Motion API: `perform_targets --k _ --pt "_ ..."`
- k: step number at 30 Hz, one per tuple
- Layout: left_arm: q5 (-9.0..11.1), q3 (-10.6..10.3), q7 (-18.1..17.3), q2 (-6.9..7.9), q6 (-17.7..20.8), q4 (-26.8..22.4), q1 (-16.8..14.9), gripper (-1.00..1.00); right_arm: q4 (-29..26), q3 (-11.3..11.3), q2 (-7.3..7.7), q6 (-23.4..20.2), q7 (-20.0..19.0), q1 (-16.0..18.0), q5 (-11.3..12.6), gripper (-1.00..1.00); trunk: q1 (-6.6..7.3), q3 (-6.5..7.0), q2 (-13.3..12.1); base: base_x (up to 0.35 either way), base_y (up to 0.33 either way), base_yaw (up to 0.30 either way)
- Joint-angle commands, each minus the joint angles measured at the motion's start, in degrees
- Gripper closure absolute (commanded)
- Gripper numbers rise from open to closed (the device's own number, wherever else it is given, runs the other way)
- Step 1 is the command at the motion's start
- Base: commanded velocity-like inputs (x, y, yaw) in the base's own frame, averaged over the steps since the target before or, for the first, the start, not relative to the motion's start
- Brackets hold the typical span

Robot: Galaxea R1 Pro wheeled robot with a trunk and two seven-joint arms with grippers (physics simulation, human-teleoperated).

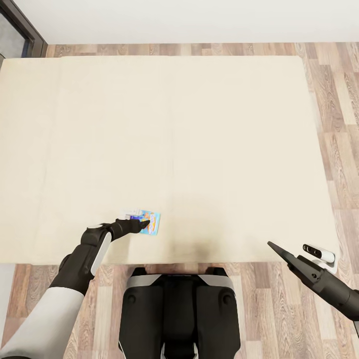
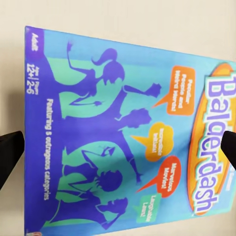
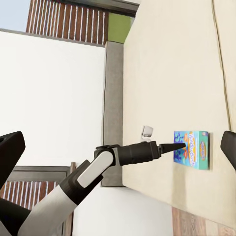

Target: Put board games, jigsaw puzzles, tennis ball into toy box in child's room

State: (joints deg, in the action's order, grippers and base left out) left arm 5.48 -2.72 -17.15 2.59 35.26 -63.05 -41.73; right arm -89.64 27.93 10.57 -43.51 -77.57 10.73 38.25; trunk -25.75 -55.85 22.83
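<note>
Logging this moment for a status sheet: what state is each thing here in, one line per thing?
Board game: flat on the bed, face up, not lifted.
Bed: bare beige mattress, one game near its front edge.
Left tool: open, straddling the game.
Right tool: open, empty, held off the bed's right corner.

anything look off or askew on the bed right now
Nothing stands out. One board game lies flat on the bed near its front edge, slightly skewed to it, undamaged, with the left pincer open over it.
</note>
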Motion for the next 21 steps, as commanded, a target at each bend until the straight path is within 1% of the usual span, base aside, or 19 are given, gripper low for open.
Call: perform_targets --k 1,4,9,13,21 --pt "0.58 -0.09 0.2 0.05 0.41 -0.06 -0.01 -1.0 -0.01 0.01 0.0 -0.5 -0.06 0.01 0.17 -1.0 -0.03 -0.06 0.09 0.0 -0.043 0.0" --pt "0.63 -0.09 0.26 0.0 0.42 -0.06 -0.01 -1.0 -0.01 0.01 -0.02 -0.52 -0.05 0.01 0.16 -1.0 -0.03 -0.06 0.09 0.0 -0.176 0.0" --pt "0.52 -0.09 0.14 -0.78 0.42 -0.06 -0.01 -1.0 -0.01 0.01 0.0 -0.51 -0.07 0.01 0.16 -1.0 -0.03 -0.06 0.09 0.0 -0.214 0.0" --pt "0.5 -0.09 0.17 -0.95 0.42 -0.06 -0.01 -1.0 -0.01 0.01 0.05 -0.51 -0.11 0.02 0.16 -1.0 -0.03 -0.06 0.09 0.0 -0.087 0.0" --pt "0.52 -0.09 0.2 -1.09 0.42 -0.06 -0.01 -1.0 -0.01 0.01 0.06 -0.52 -0.13 0.01 0.16 -1.0 -0.03 -0.06 0.09 0.0 -0.194 0.0"
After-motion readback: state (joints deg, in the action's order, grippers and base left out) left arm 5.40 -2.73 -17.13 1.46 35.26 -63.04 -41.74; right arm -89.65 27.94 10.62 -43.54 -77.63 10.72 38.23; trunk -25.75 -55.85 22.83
